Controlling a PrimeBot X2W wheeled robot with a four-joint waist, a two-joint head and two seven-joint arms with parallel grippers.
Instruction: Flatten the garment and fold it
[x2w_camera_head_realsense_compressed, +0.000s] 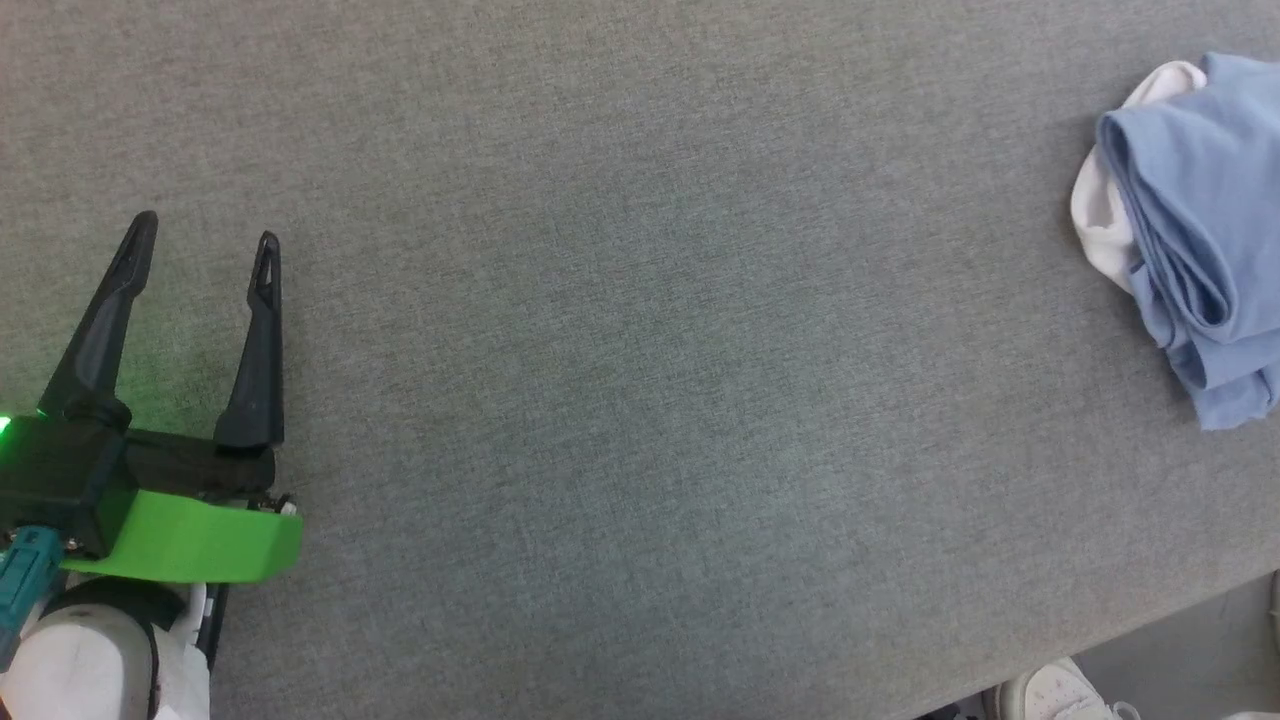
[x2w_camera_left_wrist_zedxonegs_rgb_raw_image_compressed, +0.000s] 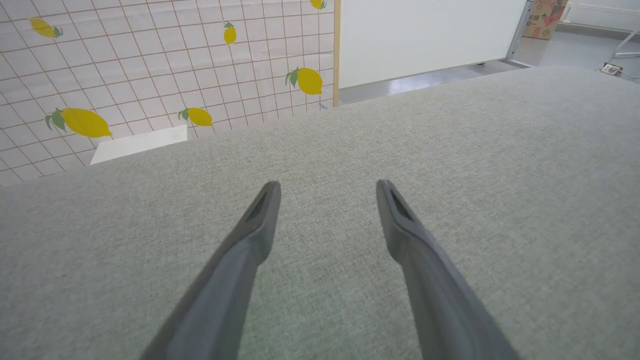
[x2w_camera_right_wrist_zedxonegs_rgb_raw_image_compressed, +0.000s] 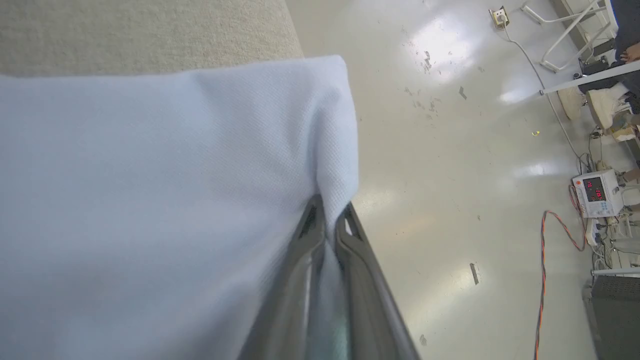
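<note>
Surface: grey woven table top (x2w_camera_head_realsense_compressed: 640, 400), bare across the middle of the head view.
Backdrop: in the left wrist view, a tiled wall with lemon prints (x2w_camera_left_wrist_zedxonegs_rgb_raw_image_compressed: 150, 75) beyond the table at 11 o'clock, and a white panel (x2w_camera_left_wrist_zedxonegs_rgb_raw_image_compressed: 425, 35) at 1 o'clock.
Garment: light blue polo shirt (x2w_camera_head_realsense_compressed: 1190, 230), bunched in soft folds on the table at 3 o'clock in the head view and running off that edge; its white collar (x2w_camera_head_realsense_compressed: 1100, 215) shows on the side toward the table's middle.
Left gripper: (x2w_camera_head_realsense_compressed: 207, 228) at 8 o'clock in the head view, over the cloth surface, fingers spread wide with nothing between them, well apart from the shirt.
Right gripper: (x2w_camera_right_wrist_zedxonegs_rgb_raw_image_compressed: 330, 205) fingers nearly together, pinching a fold of the blue knit fabric, which spreads toward 9 o'clock in the right wrist view.
Floor: glossy pale floor (x2w_camera_right_wrist_zedxonegs_rgb_raw_image_compressed: 450, 150) at 3 o'clock of that grip, with an orange cable (x2w_camera_right_wrist_zedxonegs_rgb_raw_image_compressed: 545, 250) and a small unit with red digits (x2w_camera_right_wrist_zedxonegs_rgb_raw_image_compressed: 597, 192).
Person: a white shoe (x2w_camera_head_realsense_compressed: 1050, 690) at 5 o'clock in the head view, past the table edge.
</note>
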